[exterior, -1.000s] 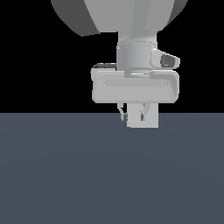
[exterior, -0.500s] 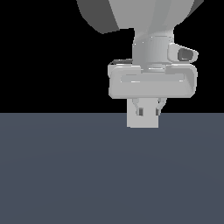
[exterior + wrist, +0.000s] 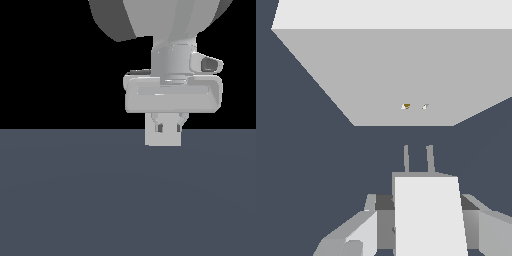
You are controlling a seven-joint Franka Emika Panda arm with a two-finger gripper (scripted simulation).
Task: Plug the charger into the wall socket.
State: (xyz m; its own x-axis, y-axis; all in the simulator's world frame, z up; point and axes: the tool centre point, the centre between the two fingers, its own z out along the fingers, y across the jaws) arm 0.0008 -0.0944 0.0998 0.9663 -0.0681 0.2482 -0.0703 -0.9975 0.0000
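The claw grips the charger, whose two prongs point at the socket just ahead, not touching it, above the table.

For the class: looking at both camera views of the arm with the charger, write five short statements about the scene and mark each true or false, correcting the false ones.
1. The gripper holds the charger between its fingers. True.
2. The charger's two prongs are already inside the wall socket. False: in the wrist view a strip of dark floor shows between the prong tips and the socket plate.
3. The prongs point toward the wall socket. True.
4. The charger lies loose on the floor, away from the gripper. False: the exterior view shows it held up at the fingertips.
5. The wall socket's face is plain, without any marks. False: two small marks sit near its lower middle.
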